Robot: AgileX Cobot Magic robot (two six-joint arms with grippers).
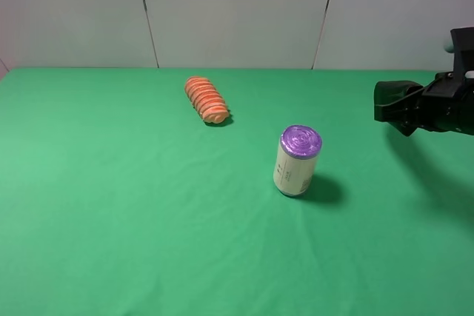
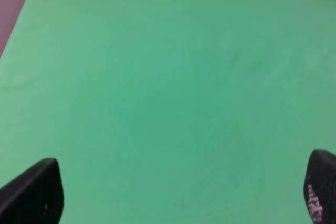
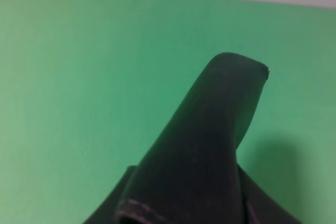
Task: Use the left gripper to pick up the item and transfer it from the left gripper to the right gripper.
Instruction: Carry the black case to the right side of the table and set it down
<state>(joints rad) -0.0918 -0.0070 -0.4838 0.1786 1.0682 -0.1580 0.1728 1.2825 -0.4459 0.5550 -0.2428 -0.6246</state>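
Observation:
The item (image 1: 396, 101), a flat black leather-like case, juts out leftward from my right gripper (image 1: 428, 109) above the right side of the green table (image 1: 111, 205). In the right wrist view the item (image 3: 210, 145) rises from between the shut fingers (image 3: 107, 214), its rounded end up over the cloth. My left gripper (image 2: 178, 192) is open: its two black fingertips (image 2: 37, 192) stand far apart over bare green cloth with nothing between them. That gripper is outside the exterior high view.
An orange ridged bread-like piece (image 1: 206, 99) lies at the back middle of the table. A cream can with a purple top (image 1: 298, 160) stands upright near the centre, left of and below the held case. White wall panels close the back.

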